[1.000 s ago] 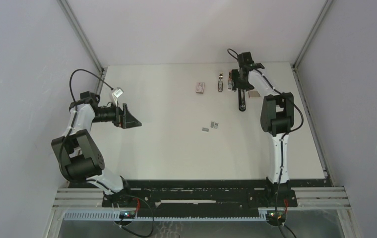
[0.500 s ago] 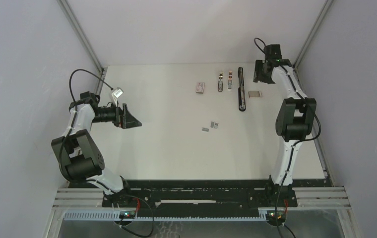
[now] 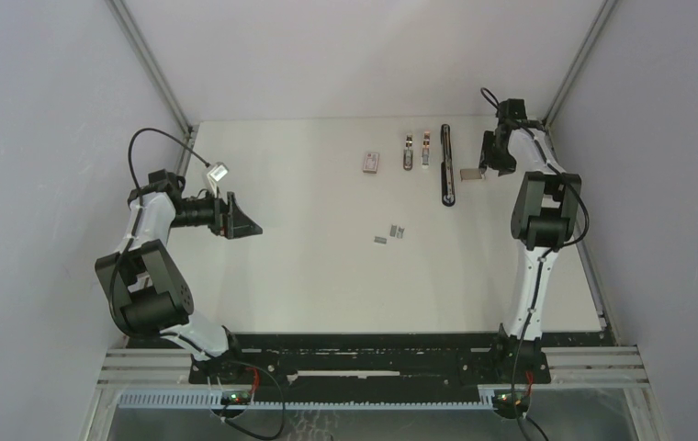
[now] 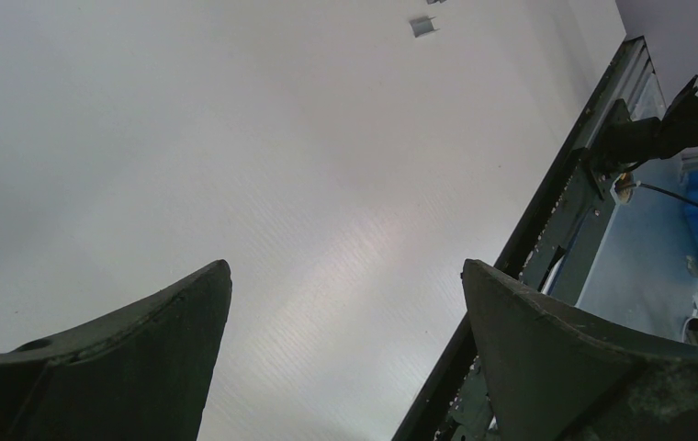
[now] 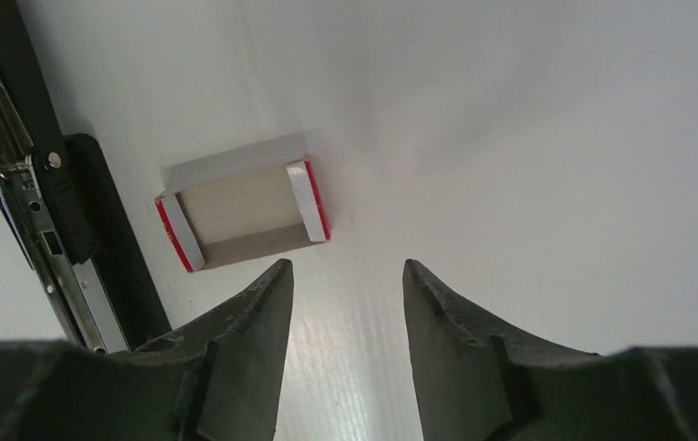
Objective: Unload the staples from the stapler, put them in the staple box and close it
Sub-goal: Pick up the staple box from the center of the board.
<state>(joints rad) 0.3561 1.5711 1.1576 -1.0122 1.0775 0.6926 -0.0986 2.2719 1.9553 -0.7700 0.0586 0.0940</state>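
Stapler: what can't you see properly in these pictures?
- Stapler: right wrist view, cut off by the left edge; top view, too small to show whether anything is left inside.
- Loose staples: top view, too small to count.

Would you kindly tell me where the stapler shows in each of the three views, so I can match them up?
Top external: the stapler lies right of centre near the back, running lengthwise away from the arms.
Left wrist: not in it.
Right wrist: the stapler runs along the left edge.
Shared landmark: the small open cardboard box just right of it.
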